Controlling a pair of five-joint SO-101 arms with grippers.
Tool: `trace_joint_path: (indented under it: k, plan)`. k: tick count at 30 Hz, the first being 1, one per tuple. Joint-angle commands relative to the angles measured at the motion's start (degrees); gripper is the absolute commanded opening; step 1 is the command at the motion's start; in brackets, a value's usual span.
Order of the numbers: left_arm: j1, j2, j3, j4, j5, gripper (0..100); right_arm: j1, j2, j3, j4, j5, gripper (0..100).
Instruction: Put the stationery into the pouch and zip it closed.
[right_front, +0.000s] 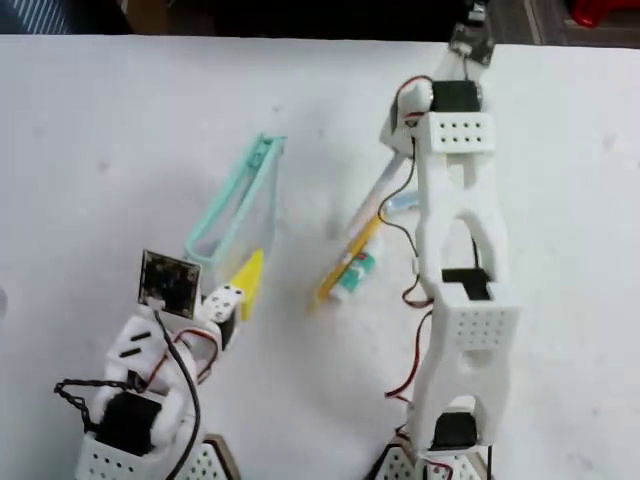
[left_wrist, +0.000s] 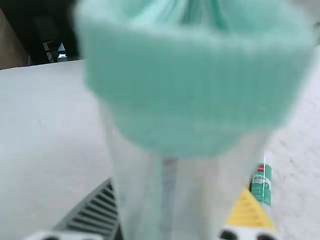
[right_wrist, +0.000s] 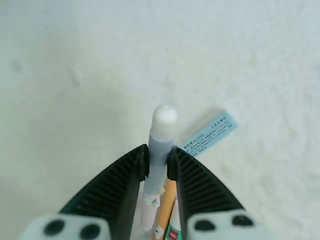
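Across the white tabletop, bordered at its far edge by a dark strip of room, loose stationery lies between the arms: a yellow-orange pencil, a green-and-white tube just beside it, and a pale blue label strip. Over these, the right gripper is clamped on a grey-blue pen with a white cap. The left gripper clasps the clear pouch with a mint-green zip edge, which stands on edge near the pencil.

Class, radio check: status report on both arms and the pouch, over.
Left gripper shut on open pouch. Right gripper shut on pen. Glue stick on table.
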Motion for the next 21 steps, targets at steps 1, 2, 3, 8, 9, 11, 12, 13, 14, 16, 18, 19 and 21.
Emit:
trace_joint_path:
  k: [1,2,3,8,9,11,12,13,14,16,18,19,21]
  plan:
    - [0.7,0.0,-1.1,0.6,0.3,20,0.0,-8.8,-2.7,0.2,0.9,1.7]
    - [0.7,0.0,-1.1,0.6,0.3,20,-0.4,-10.5,-2.6,0.6,1.7,1.7]
    - [0.7,0.0,-1.1,0.7,0.3,20,-1.0,-12.4,-2.8,1.3,3.0,1.7]
    - [0.8,0.0,-2.5,3.1,0.3,20,-3.6,-22.5,-2.8,3.8,8.8,1.7]
    - [0.8,0.0,-2.6,3.3,0.2,20,-3.8,-24.4,-2.8,4.3,9.3,1.7]
    - [0.8,0.0,-2.6,3.3,-0.2,20,-4.3,-28.1,-2.8,4.3,10.5,1.7]
    - [0.8,0.0,-2.6,3.3,-1.2,20,-4.4,-29.8,-2.8,4.3,11.2,1.7]
    - [0.8,0.0,-2.5,3.2,-2.2,20,-4.4,-31.3,-2.8,4.3,12.0,1.7]
    - [0.8,0.0,-2.4,3.0,-2.8,20,-4.5,-32.8,-2.8,4.3,12.7,1.7]
    - [0.9,0.0,-2.4,3.0,-3.2,20,-4.5,-35.8,-2.8,4.3,13.6,1.7]
    - [0.9,0.0,-2.3,3.0,-3.3,20,-4.5,-38.9,-2.8,4.2,13.7,1.7]
    - [0.9,0.0,-2.3,3.0,-3.3,20,-4.5,-40.3,-2.8,4.1,13.7,1.7]
    - [1.0,0.0,-2.3,3.0,-3.3,20,-4.6,-42.9,-2.8,3.8,13.7,1.6]
